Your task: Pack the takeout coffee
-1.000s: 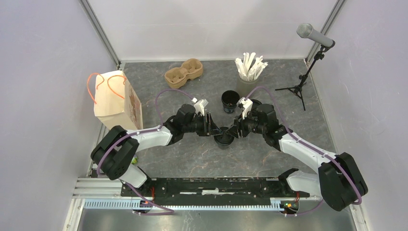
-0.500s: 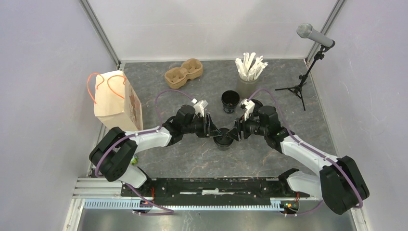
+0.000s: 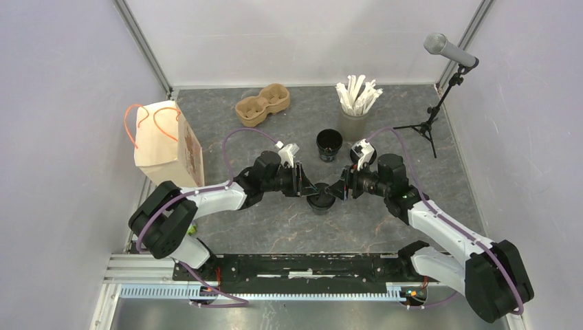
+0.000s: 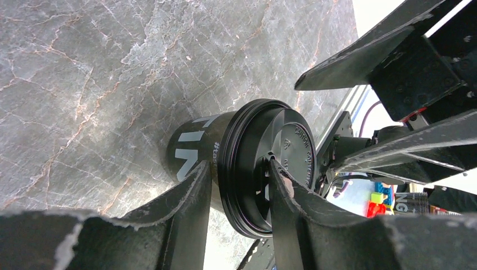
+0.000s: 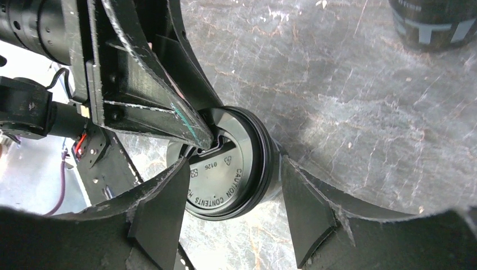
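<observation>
On the table [image 3: 275, 223], centre, the cup [image 3: 320, 201] stands upright, long axis vertical, lid [image 4: 284, 152] up. Your left gripper [image 4: 239, 171] pinches its rim, one finger on the lid, one on the wall beneath. Your right gripper [image 5: 233, 169] straddles it, jaws wide, holding nothing. Expect light, crushable paper: grip the wall just under the lid, gently. The bag [image 3: 165, 141] stands farther back, left.

Two arms, left arm [image 3: 213, 198] and right arm [image 3: 440, 223], white shells between bulky black joints, purple cable [image 3: 240, 129] looped along each, white camera bracket [image 3: 287, 151] at each wrist, black gripper fingers [image 4: 183, 208] with scuffed whitish edges, teal scratch [image 5: 185, 122] on one.
</observation>
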